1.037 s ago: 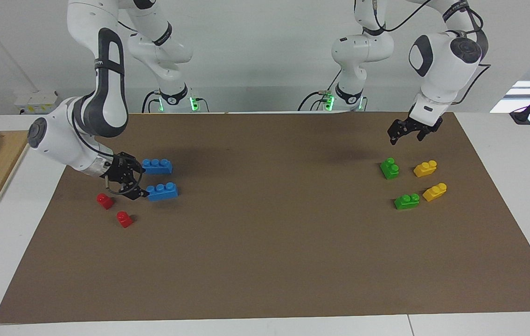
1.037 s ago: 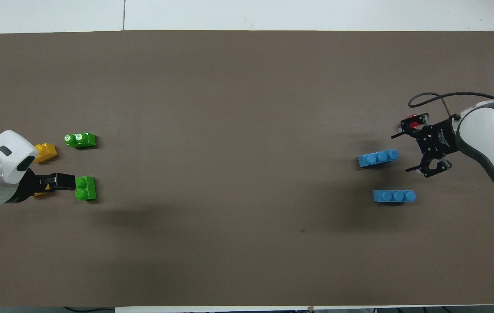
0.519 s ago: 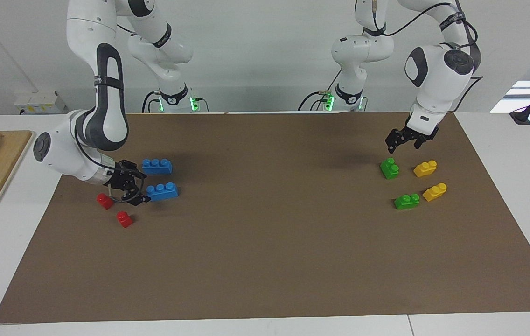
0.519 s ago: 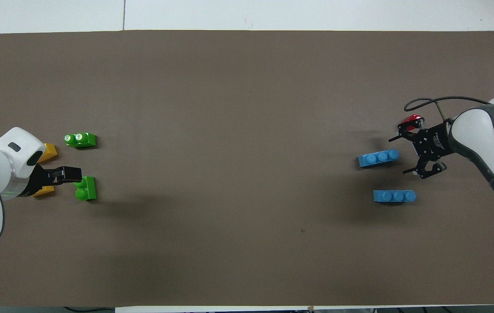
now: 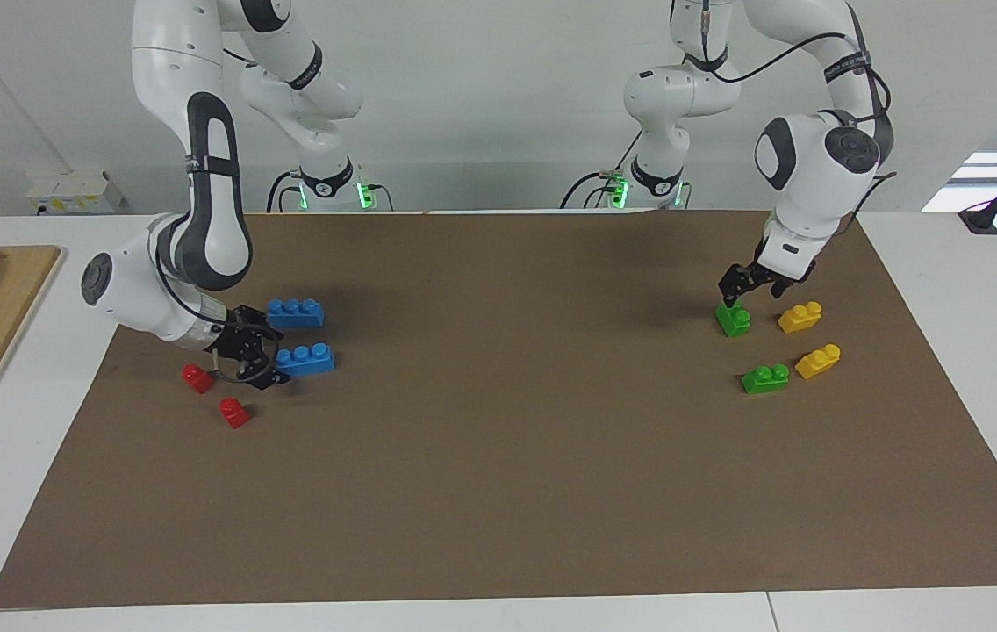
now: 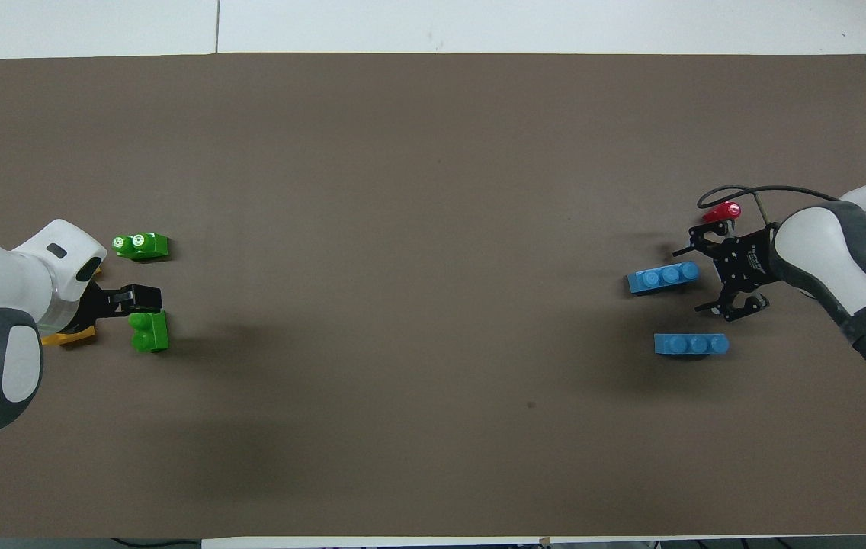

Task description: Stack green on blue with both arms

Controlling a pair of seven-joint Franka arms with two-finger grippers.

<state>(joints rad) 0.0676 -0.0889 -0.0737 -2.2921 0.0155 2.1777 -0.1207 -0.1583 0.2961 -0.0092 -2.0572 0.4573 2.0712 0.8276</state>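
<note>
Sitting at the right of the facing view, the green brick looks light, rigid and smooth, best pinched across its flat sides below the studs. The left gripper hangs open just above it. At the left, the right gripper, also open, flanks one end of the blue brick.

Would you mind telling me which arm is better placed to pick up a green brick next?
Left. The left gripper, open, hangs just over the green brick nearer the robots. The right gripper is at the other end, beside a blue brick.
</note>
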